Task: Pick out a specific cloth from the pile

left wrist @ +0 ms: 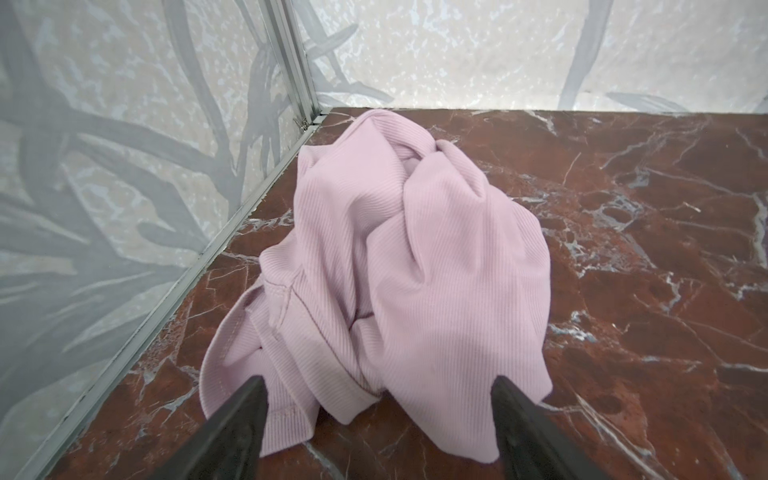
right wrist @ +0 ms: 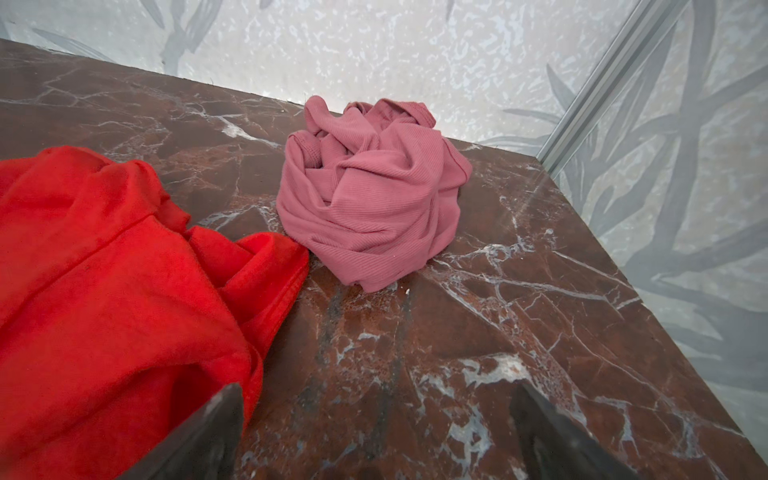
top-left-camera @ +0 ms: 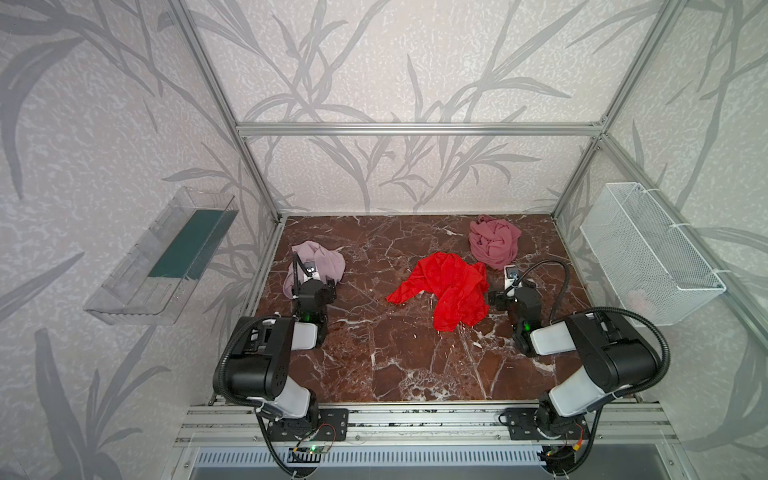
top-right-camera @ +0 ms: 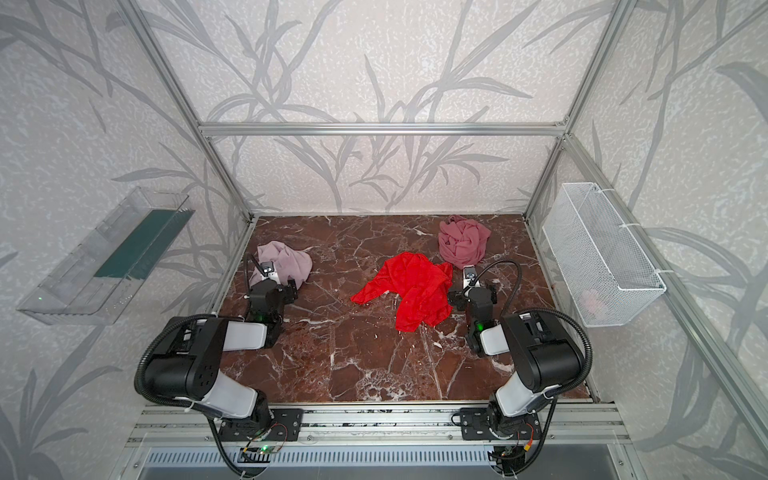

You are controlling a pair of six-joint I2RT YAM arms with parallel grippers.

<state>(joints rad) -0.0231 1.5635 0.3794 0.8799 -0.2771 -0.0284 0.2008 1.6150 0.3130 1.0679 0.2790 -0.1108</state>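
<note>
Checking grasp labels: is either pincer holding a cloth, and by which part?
Nothing is held. The left pincer stands open over an edge of the pale lilac cloth; the right pincer is open over bare table beside the red cloth.

Grey leaf-patterned walls (top-left-camera: 415, 62) enclose a red-brown marble floor (top-left-camera: 395, 353), framed by aluminium rails (top-left-camera: 415, 129).

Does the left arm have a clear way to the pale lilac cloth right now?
Probably yes: the open left claw is right at the pale lilac cloth, which lies alone, apart from the red cloth.
</note>
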